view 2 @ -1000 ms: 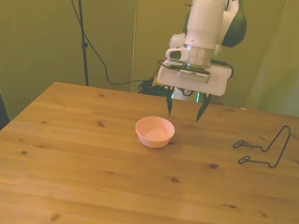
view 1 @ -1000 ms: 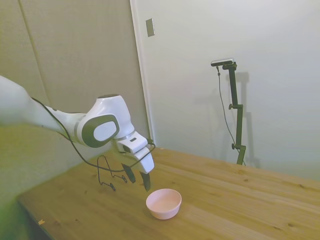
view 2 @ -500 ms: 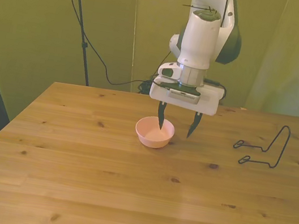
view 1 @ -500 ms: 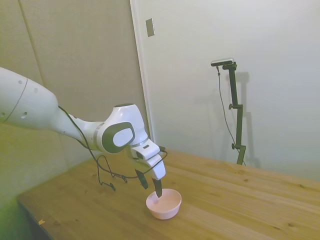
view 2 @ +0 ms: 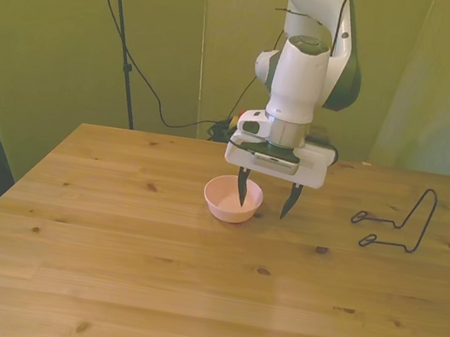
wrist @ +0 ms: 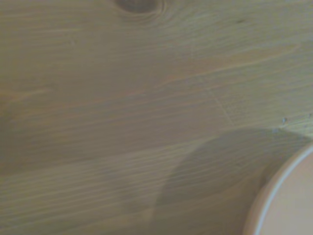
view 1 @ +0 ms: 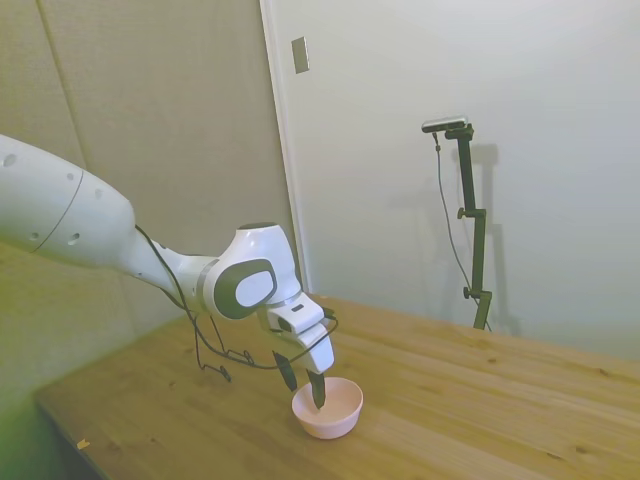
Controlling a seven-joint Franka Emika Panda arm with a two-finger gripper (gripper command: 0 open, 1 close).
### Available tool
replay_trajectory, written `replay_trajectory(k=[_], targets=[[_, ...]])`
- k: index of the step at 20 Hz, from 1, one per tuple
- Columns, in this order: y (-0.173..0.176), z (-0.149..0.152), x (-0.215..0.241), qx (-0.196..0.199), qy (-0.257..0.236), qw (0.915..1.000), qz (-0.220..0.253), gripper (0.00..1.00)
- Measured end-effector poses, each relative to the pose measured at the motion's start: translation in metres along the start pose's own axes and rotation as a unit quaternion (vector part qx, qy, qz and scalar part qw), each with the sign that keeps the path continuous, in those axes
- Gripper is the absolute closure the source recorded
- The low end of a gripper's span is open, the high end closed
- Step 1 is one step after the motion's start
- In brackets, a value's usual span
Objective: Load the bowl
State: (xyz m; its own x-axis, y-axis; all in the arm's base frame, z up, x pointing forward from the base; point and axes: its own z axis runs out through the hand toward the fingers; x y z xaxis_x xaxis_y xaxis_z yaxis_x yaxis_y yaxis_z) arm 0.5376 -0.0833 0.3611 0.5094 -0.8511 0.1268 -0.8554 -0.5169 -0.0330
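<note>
Pale plain walls stand behind a wooden table in soft light.

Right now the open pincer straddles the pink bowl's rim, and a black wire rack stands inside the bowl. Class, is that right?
Not quite. The wire rack stands on the table, apart from the bowl, as the front view shows. The open pincer does straddle the rim.

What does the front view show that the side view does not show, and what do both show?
Only the front view shows the whole black wire stand on the table's right side, and one finger inside the bowl while the other is outside its rim. Only the side view shows a small plate on the wall beside a white door frame. Both show the pink bowl, the open gripper straddling its rim, and the wooden table.
</note>
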Motion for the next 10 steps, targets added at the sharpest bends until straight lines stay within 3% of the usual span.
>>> replay_trajectory(k=[10], targets=[[0.0011, 0.0038, 0.0013, 0.001, -0.002, 1.0000, -0.002, 1.00]])
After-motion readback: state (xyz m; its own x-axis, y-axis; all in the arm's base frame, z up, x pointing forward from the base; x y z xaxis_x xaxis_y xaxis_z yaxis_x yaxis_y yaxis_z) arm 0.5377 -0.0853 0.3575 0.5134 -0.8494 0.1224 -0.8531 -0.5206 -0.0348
